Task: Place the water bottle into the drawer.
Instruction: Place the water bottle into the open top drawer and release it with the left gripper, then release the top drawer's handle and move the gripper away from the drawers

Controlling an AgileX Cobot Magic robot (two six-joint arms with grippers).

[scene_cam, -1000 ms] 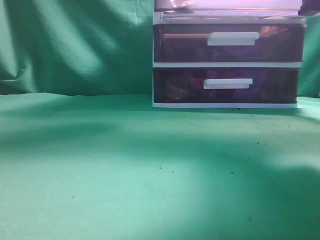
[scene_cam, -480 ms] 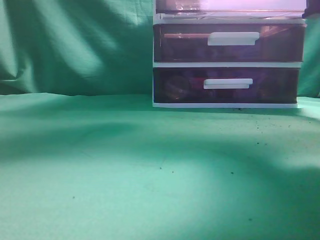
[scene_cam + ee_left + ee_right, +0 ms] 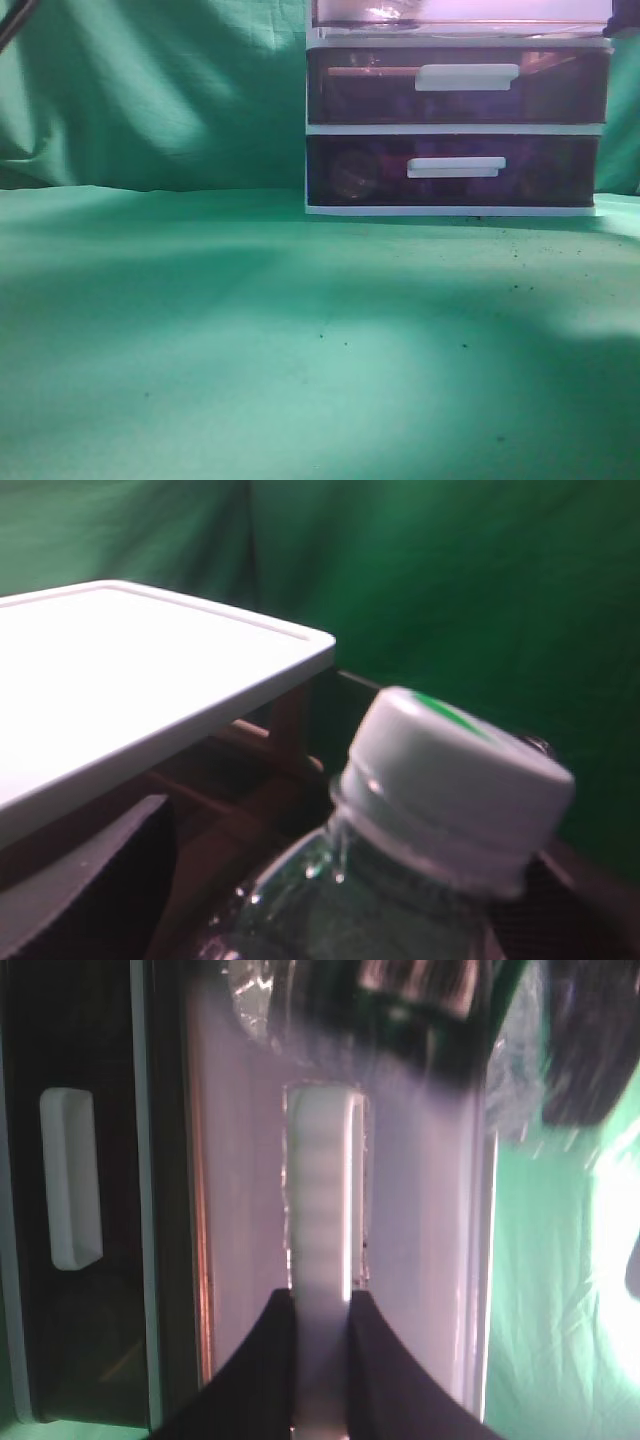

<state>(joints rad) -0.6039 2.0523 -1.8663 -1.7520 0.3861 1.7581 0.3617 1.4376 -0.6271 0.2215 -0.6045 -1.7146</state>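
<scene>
The clear water bottle (image 3: 455, 780) with a white cap fills the left wrist view. My left gripper (image 3: 330, 905) is shut on its body; dark fingers show at both lower corners. The bottle is beside the white top (image 3: 150, 670) of the drawer unit, over a dark brown opening. My right gripper (image 3: 320, 1305) is shut on the white handle (image 3: 322, 1190) of the top drawer (image 3: 420, 1210). In the exterior view only the bottom strip of that drawer (image 3: 460, 12) shows, with a shiny shape inside. Part of a dark gripper shows there, at the top right edge.
The drawer unit (image 3: 455, 128) stands at the back right on the green cloth (image 3: 250, 330), with its middle drawer (image 3: 360, 85) and bottom drawer (image 3: 360, 170) shut. A green backdrop hangs behind. A dark thin object (image 3: 12, 25) crosses the top left corner.
In the exterior view the shiny shape in the top drawer has shifted right. A dark thin object has come into the top left corner. The shadows on the cloth have shifted.
</scene>
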